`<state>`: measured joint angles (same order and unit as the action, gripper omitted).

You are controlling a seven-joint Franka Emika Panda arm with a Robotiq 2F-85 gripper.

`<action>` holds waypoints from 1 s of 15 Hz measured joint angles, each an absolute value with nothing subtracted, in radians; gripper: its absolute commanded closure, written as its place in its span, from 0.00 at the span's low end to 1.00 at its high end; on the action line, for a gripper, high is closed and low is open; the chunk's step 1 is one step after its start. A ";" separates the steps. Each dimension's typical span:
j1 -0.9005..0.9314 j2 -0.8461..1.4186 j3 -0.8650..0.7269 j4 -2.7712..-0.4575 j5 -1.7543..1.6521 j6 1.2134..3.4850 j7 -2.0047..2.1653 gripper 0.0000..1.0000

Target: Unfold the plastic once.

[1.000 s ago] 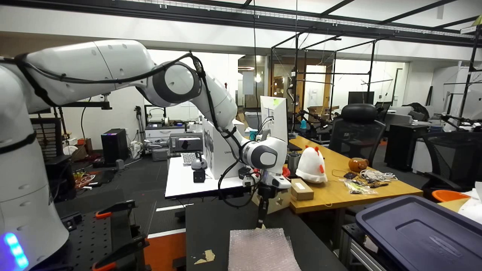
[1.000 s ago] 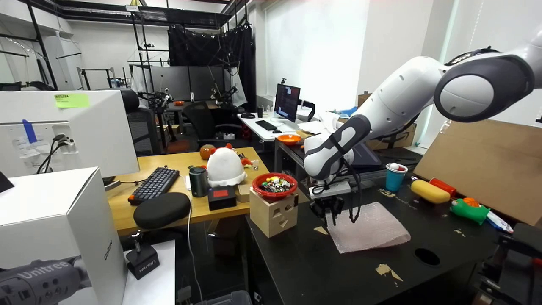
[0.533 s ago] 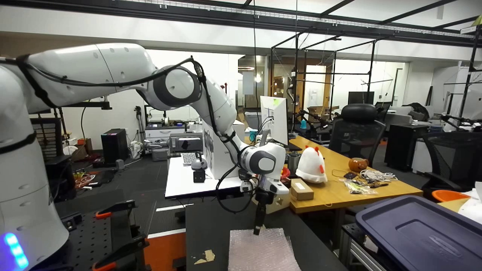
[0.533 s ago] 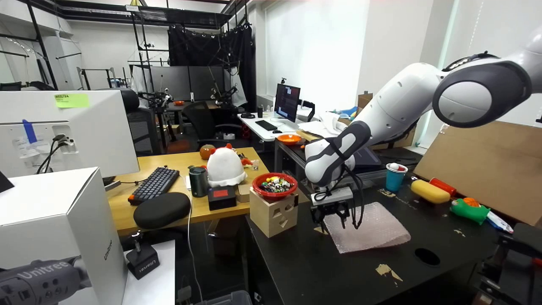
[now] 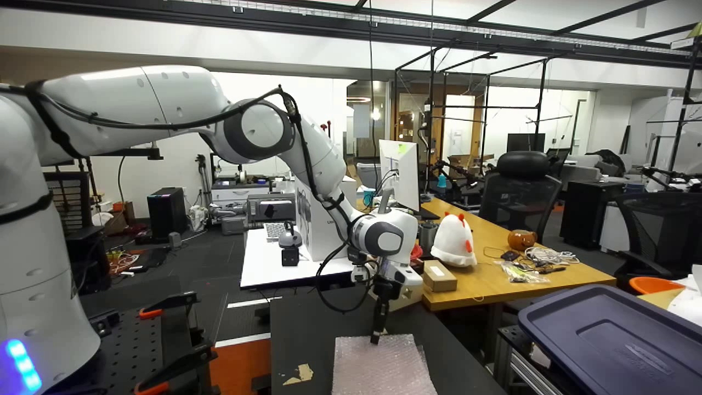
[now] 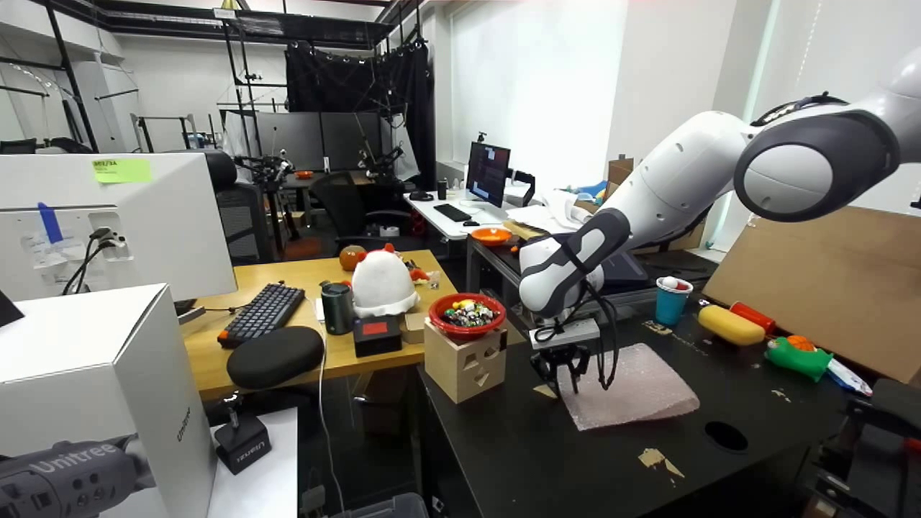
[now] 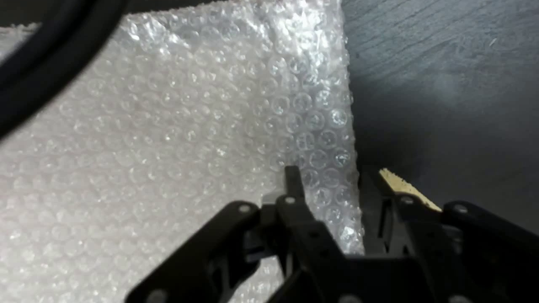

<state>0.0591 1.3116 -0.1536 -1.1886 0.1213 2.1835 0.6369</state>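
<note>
Plastic (image 7: 168, 147) is lying flat on the desk (image 6: 568, 467), partly below the tool (image 7: 331, 174). In the wrist view, one edge of the plastic is running between the two fingers (image 7: 294, 185). The fingers are standing apart: the inner one is overlying the plastic, just inside the edge; the outer one is standing over the desk, just outside the edge. The views are leaving contact between finger and plastic unclear. A clearer band is running along this edge, while the rest of the plastic is showing paler. One corner is showing at the top of that view. A tan patch (image 7: 406, 190) is showing just beside the outer finger.

In an exterior view, the arm (image 5: 323, 159) is projecting over the desk, and the tool is pointing down at the far edge of the plastic. The plastic is extending from the tool into the foreground.

In an exterior view, the block (image 6: 464, 370) is standing near the tool, on the side opposite the plastic, and is carrying the bowl (image 6: 466, 333). The hole (image 6: 727, 436) is lying near a corner of the plastic, apart from the tool.
</note>
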 measured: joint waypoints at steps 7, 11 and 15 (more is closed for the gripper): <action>0.046 1.304 -0.154 -1.190 0.122 2.187 0.636 1.00; 0.054 1.242 -0.138 -1.215 0.124 2.198 0.633 1.00; 0.067 1.086 -0.093 -1.335 0.126 2.226 0.617 1.00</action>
